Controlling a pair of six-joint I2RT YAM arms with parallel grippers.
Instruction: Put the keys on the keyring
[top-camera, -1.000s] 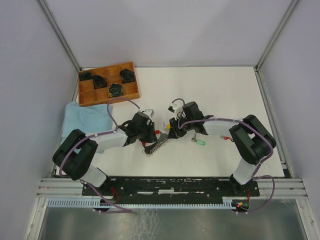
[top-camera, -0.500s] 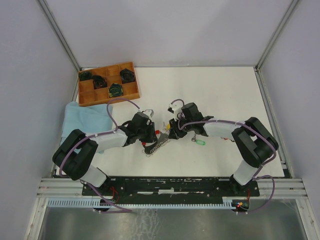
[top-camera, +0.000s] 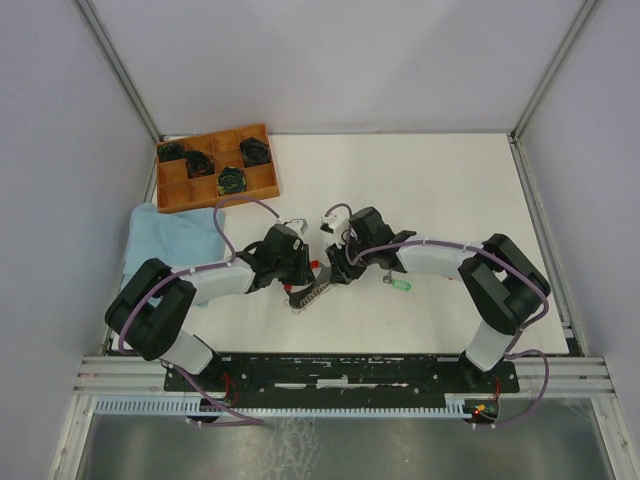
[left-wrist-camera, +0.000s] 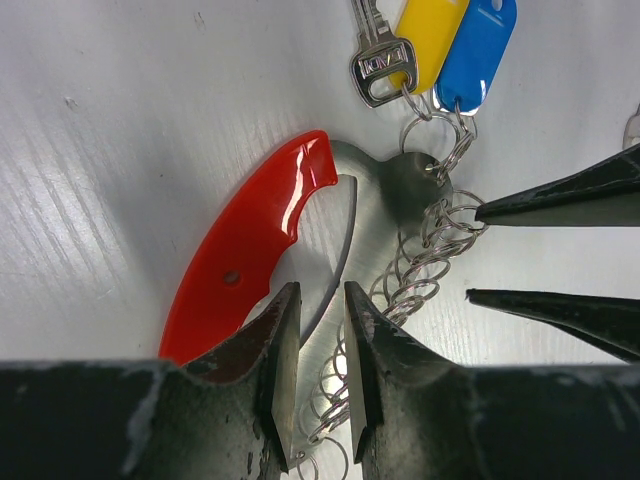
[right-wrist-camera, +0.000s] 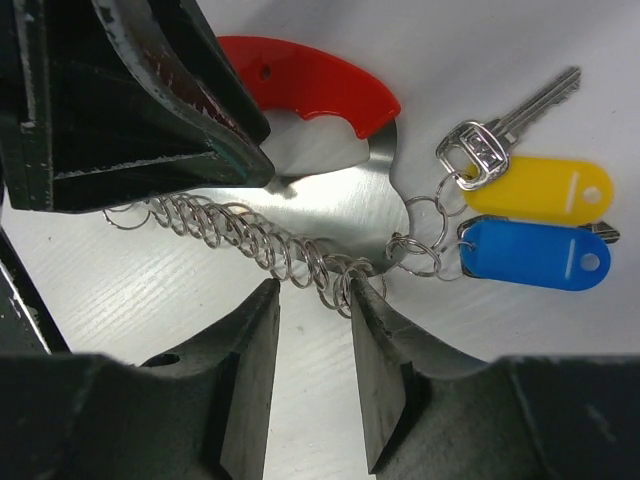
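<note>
The keyring has a red curved handle, a silver plate and a silver ring chain. It lies on the white table. A silver key with a yellow tag and a blue tag hang on its small rings. My left gripper is partly open at the silver plate beside the chain. My right gripper is open, its tips just short of the chain's end by the small rings. A green-headed key lies loose to the right.
A wooden compartment tray with dark round coils sits at the back left. A light blue cloth lies in front of it, behind the left arm. Both grippers meet near the table's middle front.
My right gripper has moved left, up to the chain and close to the left gripper. The left gripper and the keyring have stayed in place.
</note>
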